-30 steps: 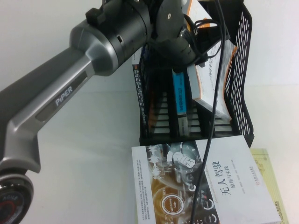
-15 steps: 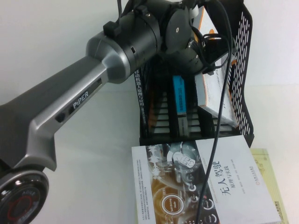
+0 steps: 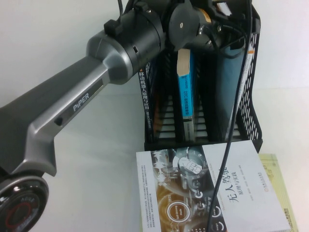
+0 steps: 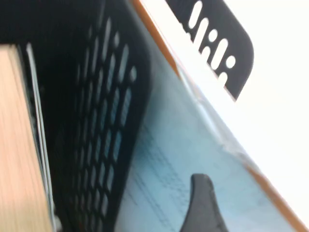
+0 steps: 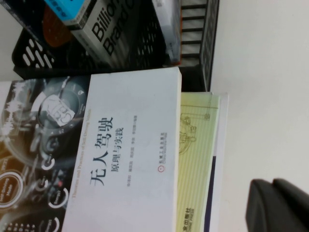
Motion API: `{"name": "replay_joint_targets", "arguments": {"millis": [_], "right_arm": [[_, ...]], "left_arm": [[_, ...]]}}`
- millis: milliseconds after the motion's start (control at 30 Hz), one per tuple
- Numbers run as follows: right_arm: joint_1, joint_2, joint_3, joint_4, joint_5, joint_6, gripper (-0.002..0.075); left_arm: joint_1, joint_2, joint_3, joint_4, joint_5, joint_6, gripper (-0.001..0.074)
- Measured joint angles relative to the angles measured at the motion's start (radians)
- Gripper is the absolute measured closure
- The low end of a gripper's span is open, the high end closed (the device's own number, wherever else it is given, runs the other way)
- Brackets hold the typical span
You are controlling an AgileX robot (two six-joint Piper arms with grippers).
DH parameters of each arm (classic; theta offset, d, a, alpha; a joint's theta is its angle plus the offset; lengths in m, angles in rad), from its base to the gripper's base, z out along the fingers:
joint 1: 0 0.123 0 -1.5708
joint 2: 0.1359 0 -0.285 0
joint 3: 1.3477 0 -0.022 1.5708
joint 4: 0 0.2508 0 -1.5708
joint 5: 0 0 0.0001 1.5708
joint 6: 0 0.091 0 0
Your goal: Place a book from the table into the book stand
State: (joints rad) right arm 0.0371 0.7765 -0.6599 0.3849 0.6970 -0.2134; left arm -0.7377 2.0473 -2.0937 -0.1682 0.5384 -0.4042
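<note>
The black mesh book stand (image 3: 251,130) stands at the far side of the table. My left gripper (image 3: 219,21) is over the stand's right compartment, mostly hidden by its own wrist. It is shut on a pale blue book with an orange edge (image 3: 227,92), which stands upright in that compartment. In the left wrist view one finger (image 4: 203,203) presses on the blue cover (image 4: 164,183), beside the mesh wall (image 4: 96,145). My right gripper (image 5: 277,205) is shut and empty above the bare table, right of the stacked books.
A blue-spined book (image 3: 186,92) and a dark book with white characters (image 3: 144,96) stand in the stand's other slots. A white book (image 3: 207,193) lies in front of the stand on a yellow-green one (image 3: 277,188). A black cable (image 3: 227,145) hangs across them.
My left gripper has swung the pale blue book from leaning to upright in the right compartment. The wrist has moved up and right. The books on the table have not moved.
</note>
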Motion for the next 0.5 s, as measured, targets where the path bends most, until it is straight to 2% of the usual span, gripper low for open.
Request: {"name": "replay_joint_targets", "arguments": {"millis": [133,200,267,400,500], "right_arm": [[0.0,0.0,0.0,0.0,0.017,-0.032,0.0727],[0.0,0.0,0.0,0.0,0.03,-0.038,0.0727],[0.0,0.0,0.0,0.0,0.054,-0.054,0.0727],[0.0,0.0,0.0,0.011,0.143,-0.084,0.0727],[0.0,0.0,0.0,0.011,0.231,-0.097,0.0727]], "left_arm": [[0.002,-0.006,0.0,0.0,-0.013,0.111,0.0309],[0.002,-0.024,0.0,0.005,-0.011,0.184,0.0345],[0.004,-0.059,0.0,0.019,-0.005,0.247,0.042],[0.005,-0.153,0.0,0.105,0.061,0.323,0.0652],[0.006,-0.231,0.0,0.195,0.173,0.347,0.071]]}}
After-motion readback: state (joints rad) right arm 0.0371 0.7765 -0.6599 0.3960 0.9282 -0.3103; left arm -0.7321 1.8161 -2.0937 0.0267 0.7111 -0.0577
